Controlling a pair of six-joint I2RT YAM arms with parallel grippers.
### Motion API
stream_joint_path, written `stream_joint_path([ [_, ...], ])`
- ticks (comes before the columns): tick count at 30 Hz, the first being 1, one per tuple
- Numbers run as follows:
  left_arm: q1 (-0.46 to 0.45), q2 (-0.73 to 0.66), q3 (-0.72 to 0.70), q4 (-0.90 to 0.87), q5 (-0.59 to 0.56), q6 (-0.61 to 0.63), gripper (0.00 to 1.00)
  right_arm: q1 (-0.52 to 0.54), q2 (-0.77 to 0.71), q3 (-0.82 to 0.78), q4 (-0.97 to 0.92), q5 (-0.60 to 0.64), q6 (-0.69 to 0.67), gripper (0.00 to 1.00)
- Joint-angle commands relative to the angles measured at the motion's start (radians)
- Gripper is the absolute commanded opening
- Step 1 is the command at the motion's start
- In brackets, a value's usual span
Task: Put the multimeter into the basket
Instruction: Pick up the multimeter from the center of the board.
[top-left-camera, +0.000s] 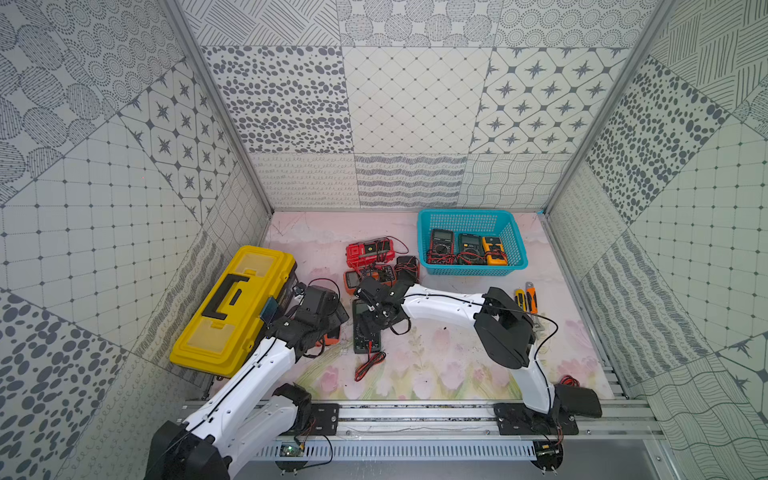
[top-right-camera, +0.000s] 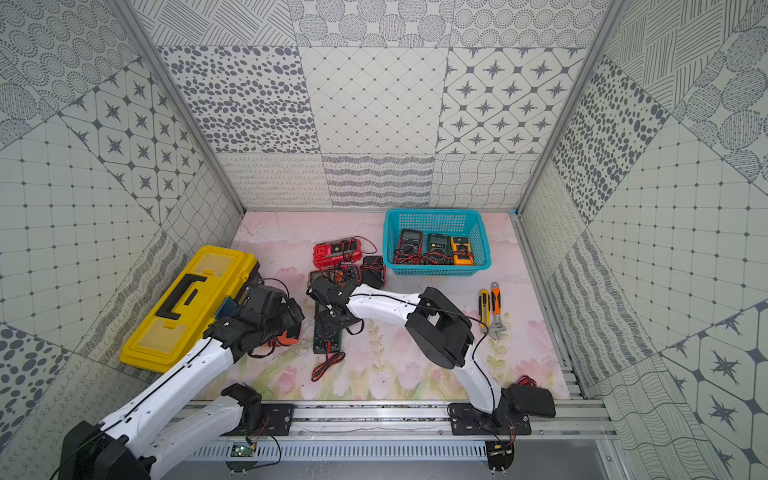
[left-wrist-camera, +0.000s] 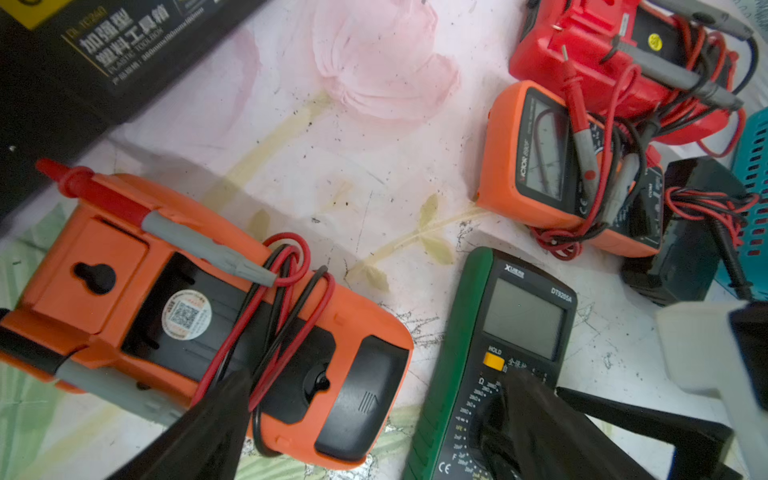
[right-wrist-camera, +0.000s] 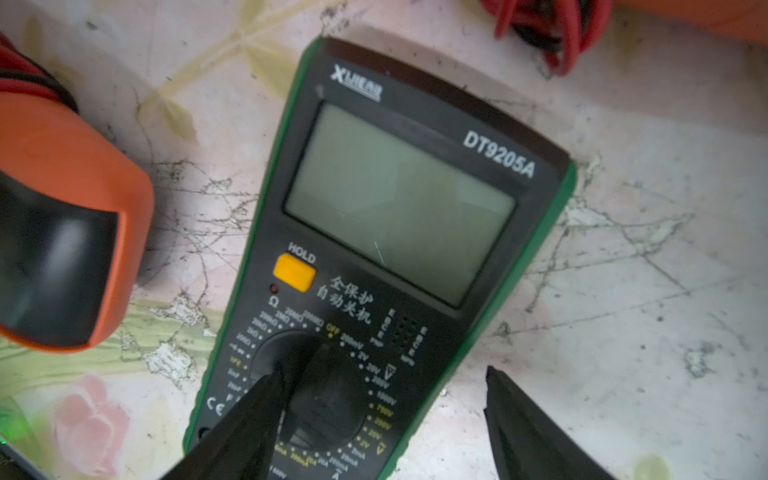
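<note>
The teal-blue basket (top-left-camera: 473, 270) (top-right-camera: 436, 270) stands at the back right and holds three multimeters. A green-edged multimeter (right-wrist-camera: 399, 199) (top-left-camera: 365, 338) lies face up mid-table, its leads trailing toward the front. My right gripper (right-wrist-camera: 384, 374) (top-left-camera: 376, 309) is low over its dial, open. One finger (right-wrist-camera: 257, 415) lies across the dial; the other (right-wrist-camera: 523, 428) is over the mat beside the meter's edge. My left gripper (left-wrist-camera: 378, 386) hangs open above an orange multimeter (left-wrist-camera: 199, 316) (top-left-camera: 330, 338) that lies face down, wrapped in leads.
A yellow toolbox (top-left-camera: 237, 303) with a black handle lies at the left. Behind the arms sit a red meter (top-left-camera: 370, 249), an orange digital meter (left-wrist-camera: 536, 158) and a black one (top-left-camera: 407, 266). A utility knife and a wrench (top-left-camera: 525, 299) lie at the right.
</note>
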Motion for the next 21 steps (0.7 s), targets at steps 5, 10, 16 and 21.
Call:
stream_joint_path([
  [5,0.008,0.015,-0.002,0.029,0.013,0.007,0.99,-0.004,-0.024,-0.054,-0.032,0.064,-0.016,0.72],
  [10,0.009,0.034,0.004,0.042,0.023,0.007,0.99,-0.037,-0.067,-0.123,-0.031,0.053,-0.014,0.68],
  [16,0.009,0.052,0.006,0.062,0.036,0.004,0.99,-0.074,-0.124,-0.207,-0.03,0.054,-0.009,0.67],
  [21,0.01,0.062,0.015,0.065,0.036,0.009,0.99,-0.071,-0.154,-0.218,0.01,0.019,-0.043,0.78],
])
